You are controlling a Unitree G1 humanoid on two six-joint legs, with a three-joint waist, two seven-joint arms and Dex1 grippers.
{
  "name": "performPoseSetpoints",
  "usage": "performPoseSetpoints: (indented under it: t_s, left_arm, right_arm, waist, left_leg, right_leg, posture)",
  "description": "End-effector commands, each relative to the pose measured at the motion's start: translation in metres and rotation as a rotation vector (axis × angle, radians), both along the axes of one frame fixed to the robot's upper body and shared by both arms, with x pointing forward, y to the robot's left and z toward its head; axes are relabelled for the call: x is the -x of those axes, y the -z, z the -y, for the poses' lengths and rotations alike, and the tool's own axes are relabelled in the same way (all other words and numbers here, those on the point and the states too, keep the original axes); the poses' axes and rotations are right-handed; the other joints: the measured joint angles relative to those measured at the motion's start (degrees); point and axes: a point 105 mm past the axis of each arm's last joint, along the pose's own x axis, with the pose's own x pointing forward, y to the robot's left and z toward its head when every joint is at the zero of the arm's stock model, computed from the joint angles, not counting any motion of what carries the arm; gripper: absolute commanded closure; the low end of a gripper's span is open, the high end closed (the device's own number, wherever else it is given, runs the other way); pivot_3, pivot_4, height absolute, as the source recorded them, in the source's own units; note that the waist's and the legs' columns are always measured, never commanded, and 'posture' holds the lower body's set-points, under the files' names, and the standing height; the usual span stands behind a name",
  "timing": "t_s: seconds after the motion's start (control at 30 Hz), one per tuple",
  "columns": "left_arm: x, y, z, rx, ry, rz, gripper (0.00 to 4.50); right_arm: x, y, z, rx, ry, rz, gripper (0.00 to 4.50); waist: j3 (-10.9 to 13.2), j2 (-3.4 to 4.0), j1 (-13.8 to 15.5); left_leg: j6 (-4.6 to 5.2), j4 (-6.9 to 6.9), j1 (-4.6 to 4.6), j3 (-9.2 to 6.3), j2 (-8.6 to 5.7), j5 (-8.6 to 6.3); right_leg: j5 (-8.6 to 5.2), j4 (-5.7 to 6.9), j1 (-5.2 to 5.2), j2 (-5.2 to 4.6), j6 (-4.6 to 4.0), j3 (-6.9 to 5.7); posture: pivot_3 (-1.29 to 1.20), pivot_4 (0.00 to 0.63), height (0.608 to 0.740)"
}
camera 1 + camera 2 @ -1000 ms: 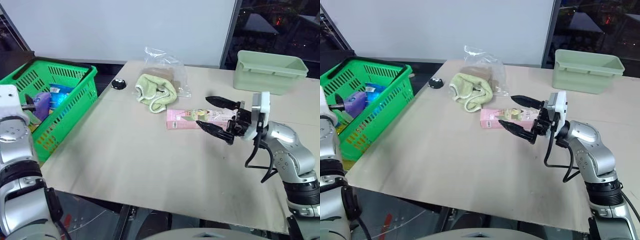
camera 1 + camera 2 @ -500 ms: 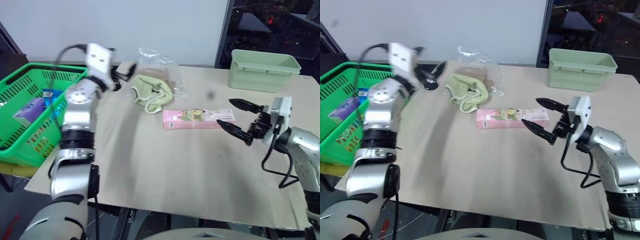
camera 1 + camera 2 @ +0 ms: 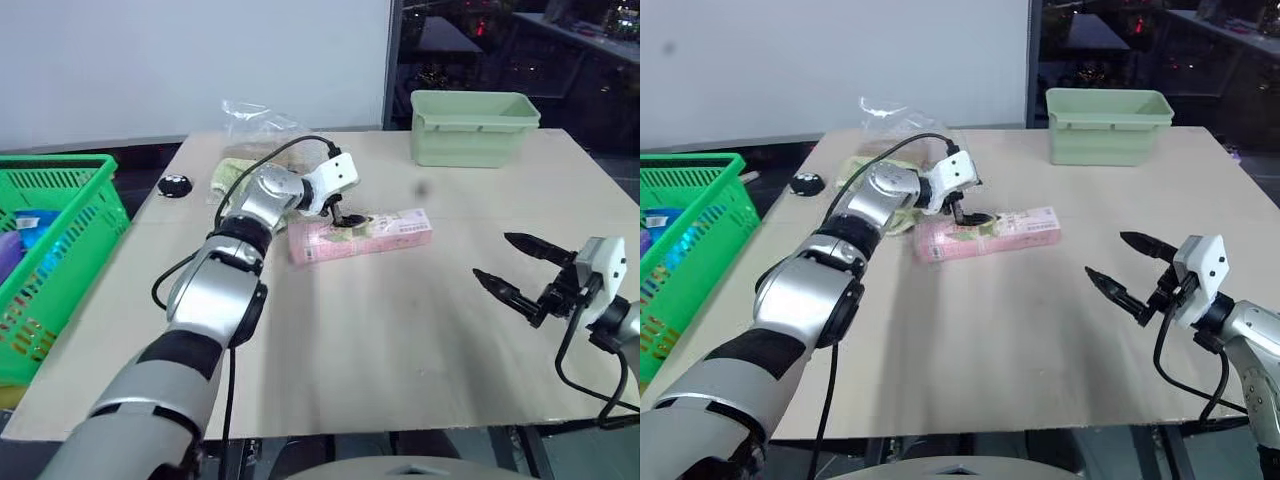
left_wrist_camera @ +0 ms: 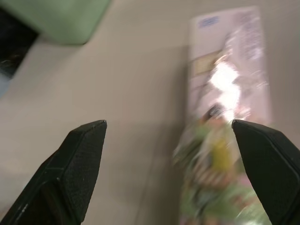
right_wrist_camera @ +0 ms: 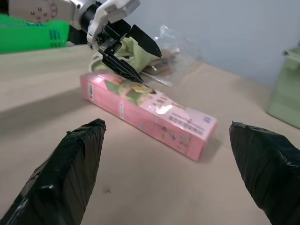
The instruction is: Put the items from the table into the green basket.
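The long pink carton (image 3: pixel 360 236) lies flat near the middle of the desk (image 3: pixel 400 340), a pale beige wood-look board with a faint seam running across it. The left pincer (image 3: pixel 343 212) hangs just over the carton's left half with its black fingers spread wide, one finger above the carton's top face; from the left wrist view the carton sits to the right, partly under the right fingertip, not gripped. Just behind the carton, toward the far left of the desk, a pale green cloth (image 3: pixel 232 176) lies bunched with a crinkled clear plastic bag (image 3: pixel 250 112) beside it, and a small round black object (image 3: pixel 174 185) rests near the desk's left edge. The green basket (image 3: pixel 50 260) stands off the desk's left side, its slotted wall and thick rim in view, with some packets inside. A pale green tub (image 3: pixel 468 126) sits at the far right corner of the desk. The right pincer (image 3: pixel 522 272) hovers over the right side, well apart from the carton, fingers wide and empty. Behind the desk stand a white wall and a dark window.
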Motion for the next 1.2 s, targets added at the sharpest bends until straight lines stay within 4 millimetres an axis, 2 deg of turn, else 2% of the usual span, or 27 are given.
performPoseSetpoints:
  t_s: [0.03,0.27,0.5,0.63,0.67,0.73,0.77,0.97,1.0,1.1,1.2]
  left_arm:
    - [0.004,-0.009,0.003,-0.030,0.065,-0.024,0.03]
    - [0.005,0.004,-0.009,-0.215,0.079,-0.022,0.03]
    - [0.005,0.026,-0.018,-0.336,0.025,-0.062,0.03]
    - [0.005,0.033,-0.023,-0.388,0.008,-0.088,0.03]
    - [0.005,0.033,-0.024,-0.396,0.006,-0.090,0.55]
    - [0.006,0.035,-0.026,-0.403,0.000,-0.094,1.07]
    - [0.006,0.035,-0.026,-0.404,-0.001,-0.097,1.75]
    - [0.004,0.032,-0.021,-0.346,-0.011,-0.087,4.19]
    - [0.004,0.028,-0.018,-0.311,-0.014,-0.087,4.35]
    - [-0.001,0.018,-0.013,-0.232,-0.035,-0.058,4.37]
    - [-0.010,-0.001,-0.010,-0.125,-0.089,0.006,4.37]
  right_arm:
    - [0.007,-0.014,0.003,0.017,0.016,0.072,0.00]
    - [0.010,-0.001,0.010,0.061,0.060,0.030,0.00]
    - [0.009,0.003,0.008,0.078,0.045,0.015,0.00]
    - [0.009,0.002,0.003,0.076,0.030,0.005,0.00]
    - [0.010,0.002,0.001,0.077,0.025,-0.002,0.00]
    - [0.010,0.005,0.000,0.083,0.020,-0.017,0.00]
    - [0.010,0.006,-0.001,0.086,0.017,-0.024,0.00]
    - [0.011,0.009,-0.003,0.086,0.009,-0.062,0.00]
    - [0.011,0.009,-0.003,0.088,0.007,-0.064,0.00]
    - [0.010,0.010,-0.004,0.084,-0.003,-0.079,0.00]
    - [0.009,0.013,-0.006,0.082,-0.017,-0.109,0.00]
  waist:
    - [0.0,0.03,-1.1]
    - [0.0,0.10,-4.5]
    - [0.0,0.10,-5.7]
    - [0.0,0.12,-5.8]
    - [0.0,0.12,-5.8]
    - [-0.1,0.17,-5.8]
    - [-0.1,0.18,-5.8]
    - [-0.1,0.28,-5.6]
    - [-0.1,0.30,-5.5]
    - [-0.1,0.30,-5.2]
    - [-0.1,0.31,-4.6]
  left_leg:
    - [0.00,0.01,-0.03,-0.08,0.00,0.00]
    - [0.00,0.02,-0.15,-0.48,-0.02,0.00]
    - [0.00,0.04,-0.16,-0.56,-0.03,0.00]
    - [0.00,0.04,-0.16,-0.59,-0.03,0.00]
    - [0.00,0.04,-0.16,-0.60,-0.03,0.00]
    - [0.00,0.04,-0.15,-0.62,-0.03,0.00]
    - [0.00,0.04,-0.15,-0.62,-0.03,0.00]
    - [-0.01,0.08,-0.13,-0.67,-0.03,0.00]
    - [-0.01,0.10,-0.13,-0.67,-0.04,0.00]
    - [-0.01,0.10,-0.16,-0.71,-0.04,0.00]
    - [-0.01,0.11,-0.18,-0.77,-0.05,0.01]
  right_leg:
    - [0.01,0.00,0.00,-0.02,-0.01,-0.07]
    - [0.10,0.03,0.00,-0.04,-0.17,-0.45]
    - [-0.01,0.03,0.02,-0.06,0.02,-0.51]
    - [-0.01,0.04,0.02,-0.05,0.02,-0.54]
    - [-0.01,0.04,0.02,-0.05,0.02,-0.55]
    - [-0.01,0.04,0.04,-0.05,0.02,-0.57]
    - [-0.01,0.04,0.04,-0.05,0.02,-0.57]
    - [-0.01,0.05,0.11,-0.07,0.03,-0.63]
    - [-0.01,0.05,0.13,-0.08,0.04,-0.63]
    - [-0.02,0.05,0.12,-0.10,0.04,-0.71]
    - [-0.01,0.05,0.10,-0.10,0.04,-0.76]
  posture:
    - [-0.31,0.000,0.740]
    - [-0.32,0.000,0.740]
    - [-0.31,0.000,0.740]
    - [-0.30,0.000,0.740]
    - [-0.30,0.000,0.740]
    - [-0.30,0.000,0.740]
    - [-0.30,0.000,0.740]
    - [-0.29,0.000,0.740]
    - [-0.29,0.000,0.740]
    - [-0.27,0.000,0.740]
    - [-0.25,0.000,0.740]
